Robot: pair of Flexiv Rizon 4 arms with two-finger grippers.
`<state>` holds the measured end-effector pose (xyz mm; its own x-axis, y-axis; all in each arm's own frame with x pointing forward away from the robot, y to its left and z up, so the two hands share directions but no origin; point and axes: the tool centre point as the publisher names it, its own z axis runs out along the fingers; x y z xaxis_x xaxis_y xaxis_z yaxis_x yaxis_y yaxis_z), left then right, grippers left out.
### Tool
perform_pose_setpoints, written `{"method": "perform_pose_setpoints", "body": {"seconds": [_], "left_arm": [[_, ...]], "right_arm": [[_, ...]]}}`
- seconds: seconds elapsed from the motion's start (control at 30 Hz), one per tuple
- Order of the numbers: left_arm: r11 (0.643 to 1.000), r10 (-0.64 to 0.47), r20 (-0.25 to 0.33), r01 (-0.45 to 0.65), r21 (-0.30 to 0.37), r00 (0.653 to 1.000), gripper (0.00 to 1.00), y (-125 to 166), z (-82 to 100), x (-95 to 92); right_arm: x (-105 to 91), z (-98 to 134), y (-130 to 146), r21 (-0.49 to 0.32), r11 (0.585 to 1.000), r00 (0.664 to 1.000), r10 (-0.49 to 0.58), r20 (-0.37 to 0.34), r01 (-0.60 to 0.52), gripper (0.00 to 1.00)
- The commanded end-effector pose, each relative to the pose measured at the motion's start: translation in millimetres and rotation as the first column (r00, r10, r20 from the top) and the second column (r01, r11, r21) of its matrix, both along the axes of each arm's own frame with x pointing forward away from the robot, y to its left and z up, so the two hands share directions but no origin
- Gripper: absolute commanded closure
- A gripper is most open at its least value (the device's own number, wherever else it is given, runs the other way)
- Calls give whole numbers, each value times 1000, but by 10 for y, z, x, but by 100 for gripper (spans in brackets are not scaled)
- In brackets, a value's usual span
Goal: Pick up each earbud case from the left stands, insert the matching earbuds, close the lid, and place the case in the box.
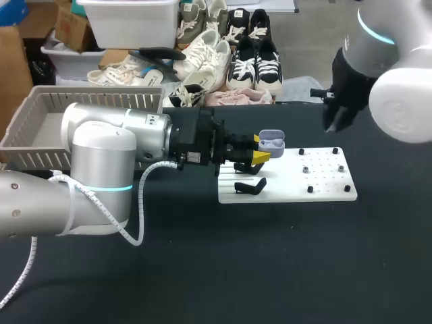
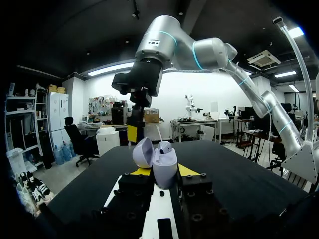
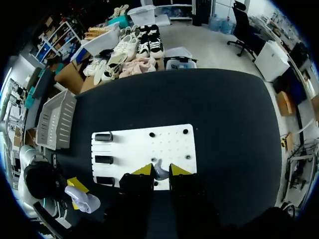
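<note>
On the black bench [image 1: 202, 270], the white board [image 1: 324, 192] with three black stands [image 3: 103, 159] along one end and small pegs [image 1: 310, 189] across the rest, plus a grey basket [image 1: 40, 128] well off the board's stand end. Over that stand end, raised clear of the board, left gripper [image 1: 260, 148] clamped from both sides on the open lilac case [image 1: 271, 142], lid tipped back, seated earbud [image 2: 164, 146] showing inside. High above the board, right gripper [image 3: 160, 170] closed on a pale earbud [image 3: 159, 173] pinched between its yellow tips, well apart from the case.
</note>
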<state>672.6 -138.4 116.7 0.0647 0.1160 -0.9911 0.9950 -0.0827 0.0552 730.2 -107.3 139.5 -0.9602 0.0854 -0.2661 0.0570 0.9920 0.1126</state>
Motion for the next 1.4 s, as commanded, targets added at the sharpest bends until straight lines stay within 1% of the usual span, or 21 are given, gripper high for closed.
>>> {"method": "perform_pose_setpoints", "body": {"seconds": [0.03, 0.23, 0.3, 0.37, 0.43, 0.53, 0.63, 0.77, 0.93, 0.97, 1.2, 1.27, 1.33, 1.4], "left_arm": [[1000, 1, 1, -1, -2, 1000, 100, 0, -5, -1], [1000, 1, 1, -1, -2, 1000, 100, 0, -5, -1], [1000, 1, 1, -1, -2, 1000, 100, 0, -5, -1], [1000, 1, 1, -1, -2, 1000, 100, 0, -5, -1], [1000, 1, 1, -1, -2, 1000, 100, 0, -5, -1], [1000, 1, 1, -1, -2, 1000, 100, 0, -5, -1], [1000, 1, 1, -1, -2, 1000, 100, 0, -5, -1], [1000, 1, 1, -1, -2, 1000, 100, 0, -5, -1], [1000, 1, 1, -1, -2, 1000, 100, 0, -5, -1], [1000, 1, 1, -1, -2, 1000, 100, 0, -5, -1], [1000, 1, 1, -1, -2, 1000, 100, 0, -5, -1], [1000, 1, 1, -1, -2, 1000, 100, 0, -5, -1], [1000, 1, 1, -1, -2, 1000, 100, 0, -5, -1], [1000, 1, 1, -1, -2, 1000, 100, 0, -5, -1]], "right_arm": [[-162, 260, -32, -29, 1000, 999, 13, 48, -12, 100], [-228, 550, 31, -100, 991, 993, 94, 73, -87, 100], [-268, 646, 83, -146, 983, 988, 124, 91, -110, 100], [-316, 748, 155, -146, 979, 983, 157, 96, -142, 100], [-371, 826, 235, -171, 970, 976, 193, 103, -174, 100], [-474, 926, 373, -194, 955, 964, 248, 92, -227, 100], [-593, 990, 512, -243, 927, 951, 305, 47, -285, 100], [-733, 1083, 686, -250, 913, 944, 331, -11, -323, 100], [-814, 1124, 898, -261, 906, 942, 331, -58, -334, 100], [-818, 1113, 947, -268, 906, 944, 322, -64, -327, 100], [-885, 1039, 1306, -249, 919, 952, 285, -113, -305, 100], [-902, 1025, 1371, -260, 923, 958, 263, -117, -285, 100], [-921, 1021, 1411, -248, 932, 963, 240, -123, -264, 100], [-943, 1016, 1426, -253, 937, 969, 215, -124, -240, 100]]}}
